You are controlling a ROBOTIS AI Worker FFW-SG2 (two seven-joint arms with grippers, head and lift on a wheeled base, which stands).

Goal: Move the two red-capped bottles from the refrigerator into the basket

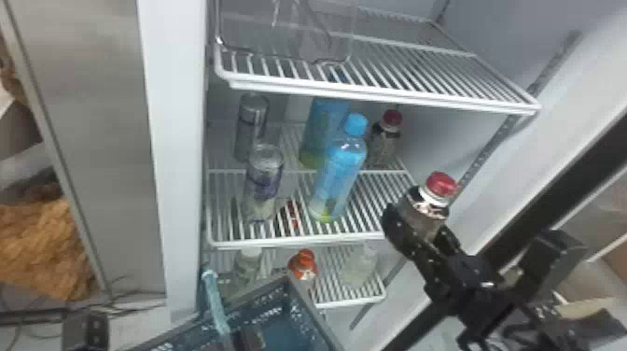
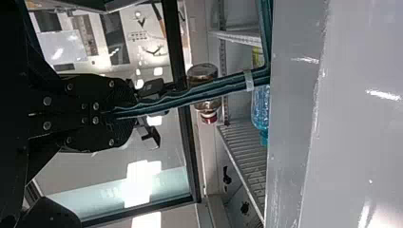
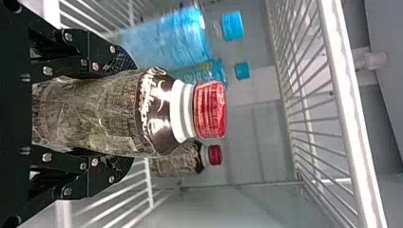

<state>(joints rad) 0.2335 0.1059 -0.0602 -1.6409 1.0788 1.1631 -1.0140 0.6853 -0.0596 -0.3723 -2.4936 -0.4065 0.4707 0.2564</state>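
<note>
While one red-capped bottle (image 3: 109, 111) is sitting clamped by the right gripper (image 3: 124, 112), jaws parted to its width, its twin (image 1: 385, 147) is standing on the refrigerator shelf (image 1: 298, 243). With the left gripper (image 2: 124, 113) pinching the basket (image 1: 312, 310) handle (image 2: 190, 97) in nearly closed jaws, the first transfer is apparently calling for lowering.

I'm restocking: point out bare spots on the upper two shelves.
Top shelf: right of the clear bin. Middle shelf: front right, beside the front blue-capped bottle. Crowded: behind it, another such bottle; left, two cans.

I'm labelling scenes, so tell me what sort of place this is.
Inside an open refrigerator, likely: wire shelves hold blue bottles and cans, between pale walls.
</note>
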